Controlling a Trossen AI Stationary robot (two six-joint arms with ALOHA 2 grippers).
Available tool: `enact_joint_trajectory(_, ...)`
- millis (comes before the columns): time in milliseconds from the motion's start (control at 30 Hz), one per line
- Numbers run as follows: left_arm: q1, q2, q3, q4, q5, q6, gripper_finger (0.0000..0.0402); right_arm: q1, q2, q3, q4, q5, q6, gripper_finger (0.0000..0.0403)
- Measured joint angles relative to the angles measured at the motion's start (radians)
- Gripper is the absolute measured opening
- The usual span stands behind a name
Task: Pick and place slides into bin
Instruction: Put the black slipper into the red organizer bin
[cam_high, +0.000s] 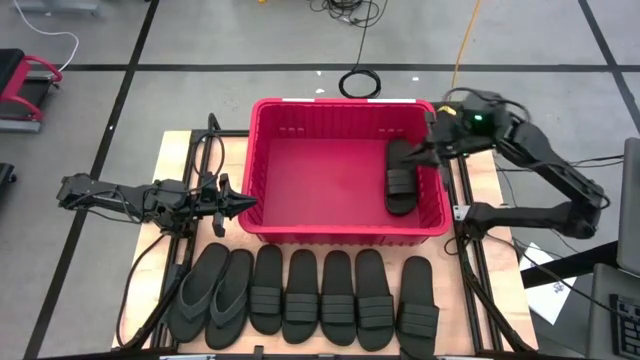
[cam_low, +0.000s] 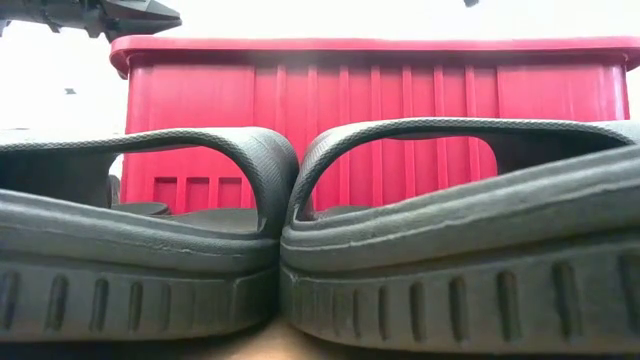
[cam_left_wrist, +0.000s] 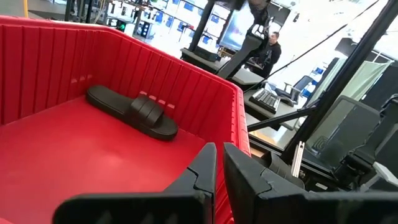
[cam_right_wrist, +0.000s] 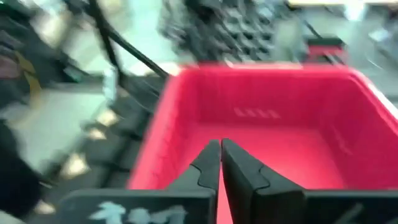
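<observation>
Red slotted bin (cam_high: 270, 170), upright, open-topped. Inside, by its right wall, one black band-strap slide (cam_high: 402, 178), sole down. In front of bin, a row of seven black slides (cam_high: 322, 295) side by side: two thong-style at left, five band-strap.

Large red rectangular plastic crate (cam_high: 262, 150) at bench (cam_high: 176, 145) centre; one matte black rubber band-strap sandal (cam_high: 402, 178) inside it, along right wall. Row of seven matte black rubber sandals (cam_high: 337, 292) on bench in front of crate: two thong-style at left end, five band-strap to right. Left pincer (cam_high: 240, 203) just beside crate's left wall, outside; right pincer (cam_high: 415, 158) above crate's right side, over the sandal inside
</observation>
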Motion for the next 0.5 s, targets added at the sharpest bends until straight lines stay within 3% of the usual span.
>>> enact_joint_trajectory(100, 0.000, 0.000, 0.000, 0.000, 0.000, 0.000, 0.0026, 0.073, -0.033, 0.000, -0.051, -0.039, 0.019, 0.0002)
enact_joint_trajectory(233, 0.000, 0.000, 0.000, -0.012, 0.001, 0.000, 0.0026, 0.189, -0.041, 0.000, -0.247, -0.023, 0.043, 0.0001)
enact_joint_trajectory(333, 0.000, 0.000, 0.000, -0.023, 0.004, -0.013, 0.0026, 0.337, -0.026, 0.000, -0.322, 0.092, 0.099, 0.0000)
enact_joint_trajectory(500, 0.000, 0.000, 0.000, -0.030, 0.005, -0.031, 0.0026, 0.603, 0.008, 0.000, -0.304, 0.313, 0.131, 0.0000)
